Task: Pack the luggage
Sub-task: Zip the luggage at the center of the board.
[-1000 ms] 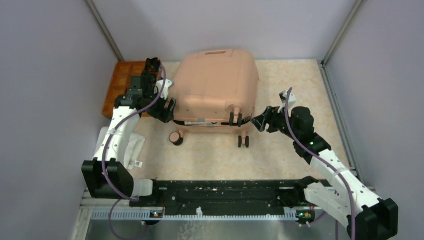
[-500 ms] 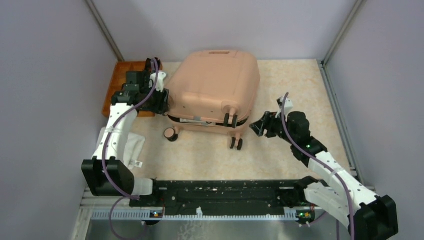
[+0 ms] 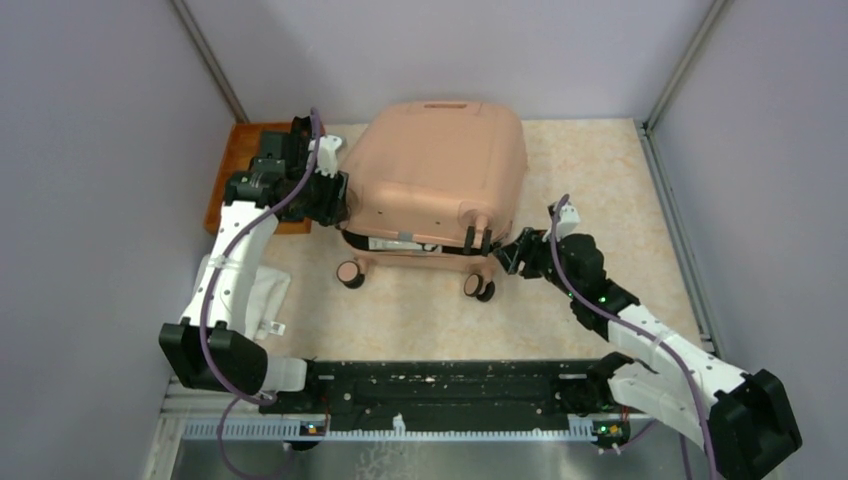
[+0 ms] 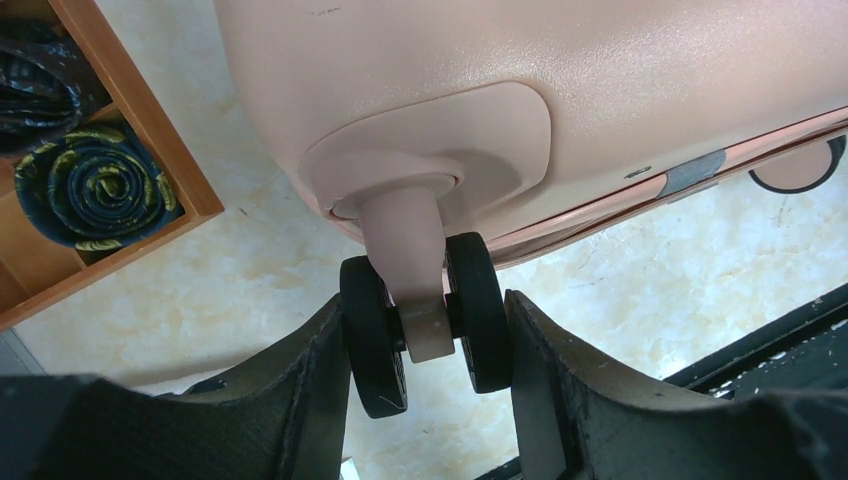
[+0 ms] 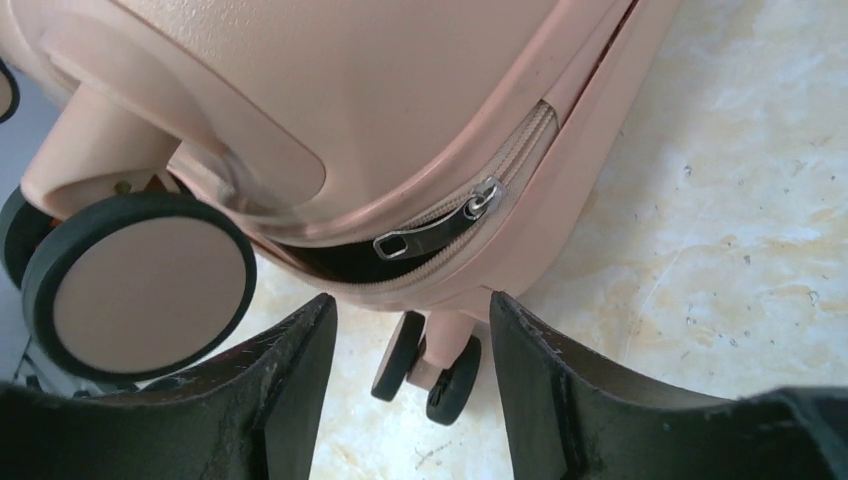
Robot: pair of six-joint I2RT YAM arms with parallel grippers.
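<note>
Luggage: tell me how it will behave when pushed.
The luggage looks rigid and glossy, probably slippery to pinch. Its caster wheels may swivel or roll when pushed. The zip is partly open, so the lid may shift.

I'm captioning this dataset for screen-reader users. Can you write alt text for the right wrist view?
Close-up of the peach-pink luggage corner beside a wheel, its zipper partly open with a metal pull lying across the dark gap. The right gripper is open just below it, over a beige marbled table.
</note>
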